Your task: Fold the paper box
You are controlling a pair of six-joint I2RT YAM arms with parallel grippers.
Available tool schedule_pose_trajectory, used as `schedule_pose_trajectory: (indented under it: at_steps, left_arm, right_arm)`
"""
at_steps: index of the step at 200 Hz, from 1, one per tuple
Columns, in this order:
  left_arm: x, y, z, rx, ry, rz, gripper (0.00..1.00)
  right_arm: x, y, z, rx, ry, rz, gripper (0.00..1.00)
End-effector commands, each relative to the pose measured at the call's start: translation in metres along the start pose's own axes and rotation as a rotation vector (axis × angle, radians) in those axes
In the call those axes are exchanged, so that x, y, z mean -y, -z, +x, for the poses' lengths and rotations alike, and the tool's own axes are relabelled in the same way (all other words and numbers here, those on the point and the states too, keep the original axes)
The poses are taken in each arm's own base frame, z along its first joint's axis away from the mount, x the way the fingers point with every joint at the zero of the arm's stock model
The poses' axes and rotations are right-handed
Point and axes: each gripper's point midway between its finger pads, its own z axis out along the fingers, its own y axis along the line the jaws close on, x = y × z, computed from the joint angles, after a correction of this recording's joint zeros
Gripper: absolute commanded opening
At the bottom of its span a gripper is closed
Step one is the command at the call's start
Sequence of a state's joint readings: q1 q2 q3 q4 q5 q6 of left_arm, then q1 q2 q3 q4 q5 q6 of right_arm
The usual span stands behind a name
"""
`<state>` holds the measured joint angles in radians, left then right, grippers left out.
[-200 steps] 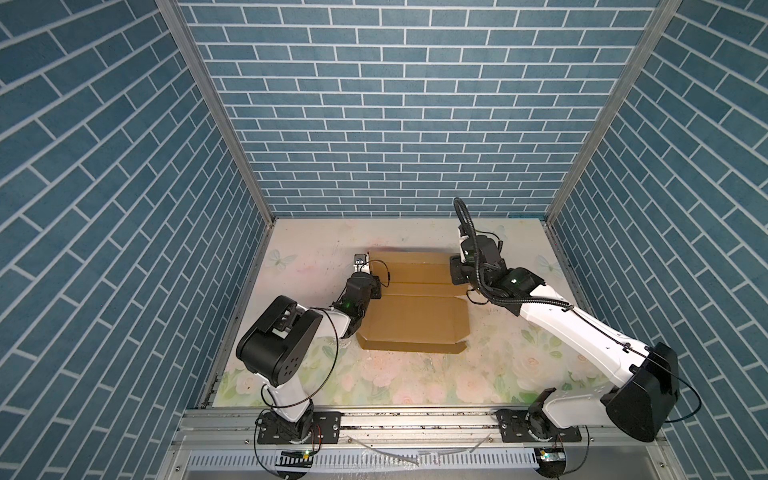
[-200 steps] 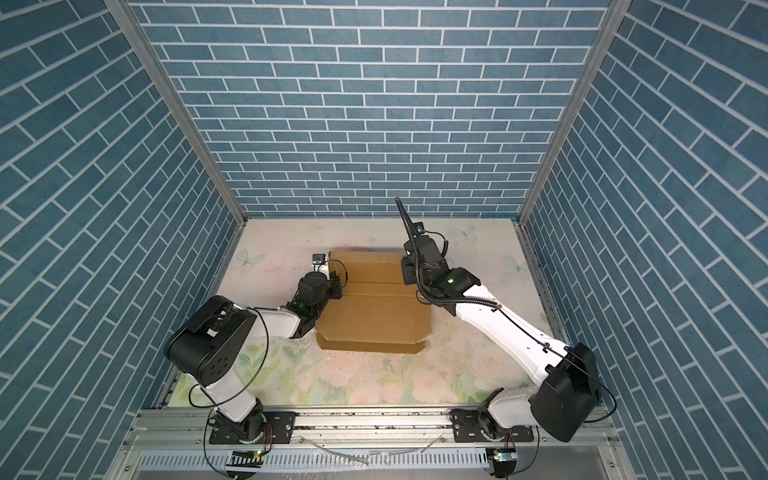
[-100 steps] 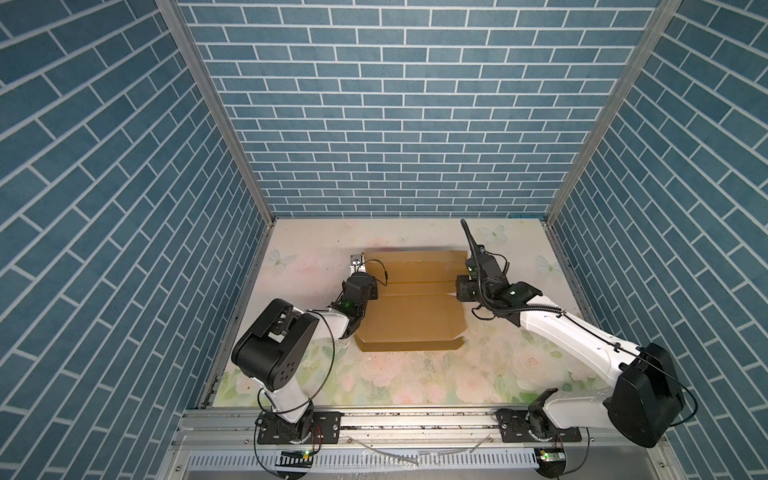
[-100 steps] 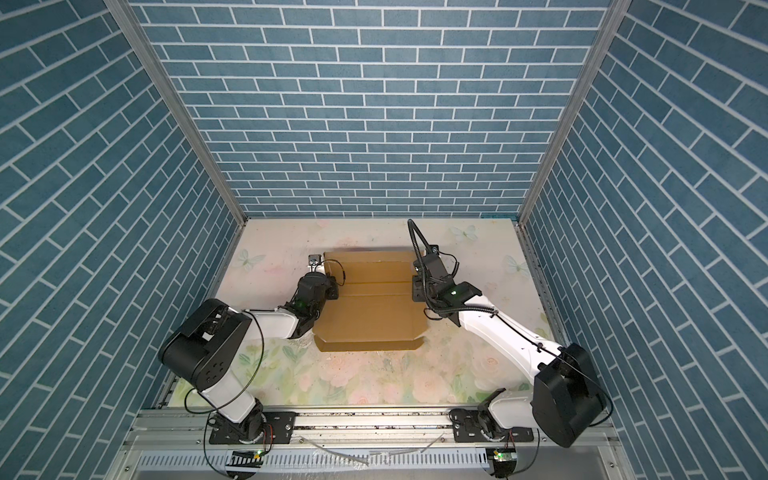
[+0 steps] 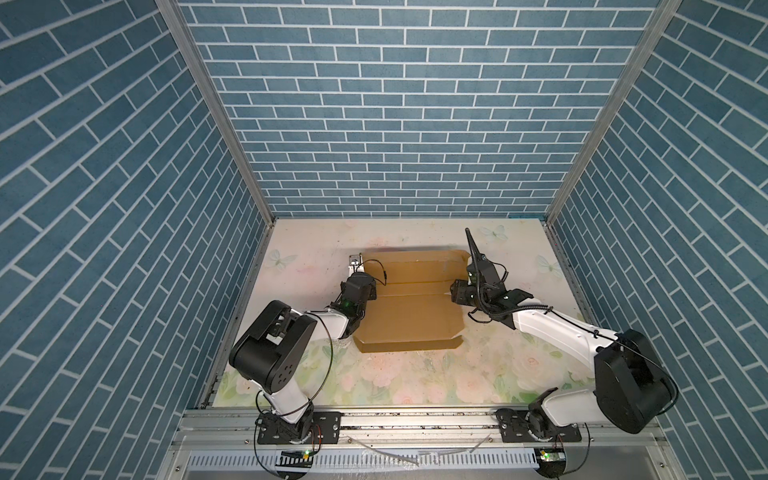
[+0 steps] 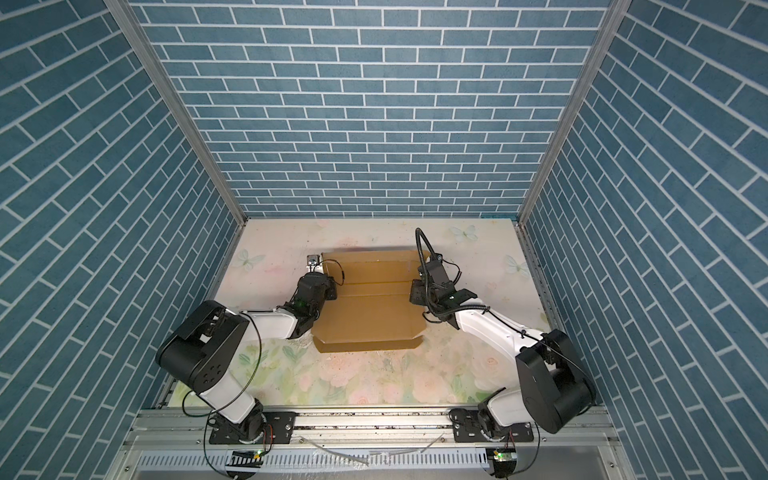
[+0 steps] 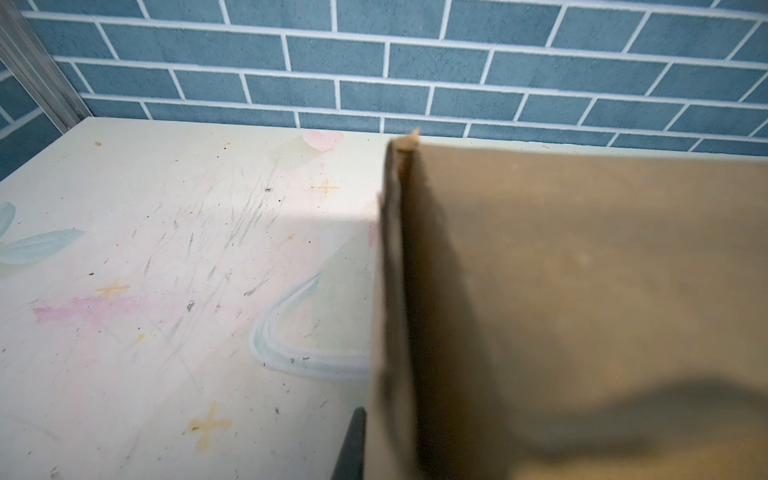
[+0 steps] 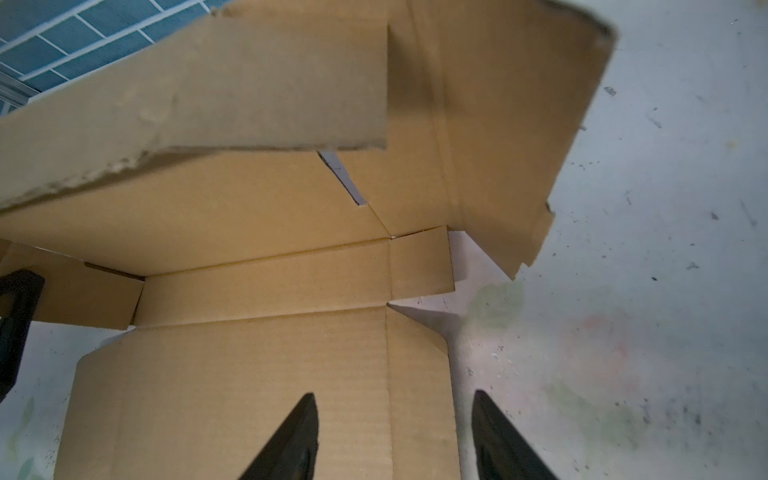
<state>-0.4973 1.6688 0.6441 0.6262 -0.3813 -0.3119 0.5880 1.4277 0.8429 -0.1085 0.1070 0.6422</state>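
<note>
A paper box [image 5: 409, 316] of plain brown, unprinted corrugated cardboard is seen at the centre of both top views, laid on the table [image 5: 415, 386] and only partly folded. Its broad near panel is laid flat, with chamfered corners and a narrow strip folded along the lower edge. Two creases are run across the middle, and the far panel is tilted up toward the upper part of the frame. A side flap [image 7: 390, 291] is stood upright.
</note>
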Motion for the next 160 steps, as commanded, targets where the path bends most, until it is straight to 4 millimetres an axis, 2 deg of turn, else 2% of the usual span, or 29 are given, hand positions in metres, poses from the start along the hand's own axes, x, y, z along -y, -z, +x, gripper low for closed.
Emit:
schedule_pose_trajectory:
  at_steps: [1,128,160]
  left_arm:
    - [-0.002,0.003,-0.002,-0.005,0.016,-0.01,0.0]
    - [0.001,0.0,0.0,-0.038,0.014,-0.011,0.0]
    - [0.002,-0.001,0.001,-0.042,0.018,-0.007,0.0]
  right_arm:
    - [0.003,-0.013,0.006,-0.012,-0.064,-0.013,0.6]
    - [0.015,-0.051,0.009,0.036,-0.112,-0.065,0.64]
    - [0.016,-0.056,0.003,0.057,-0.13,-0.089,0.64]
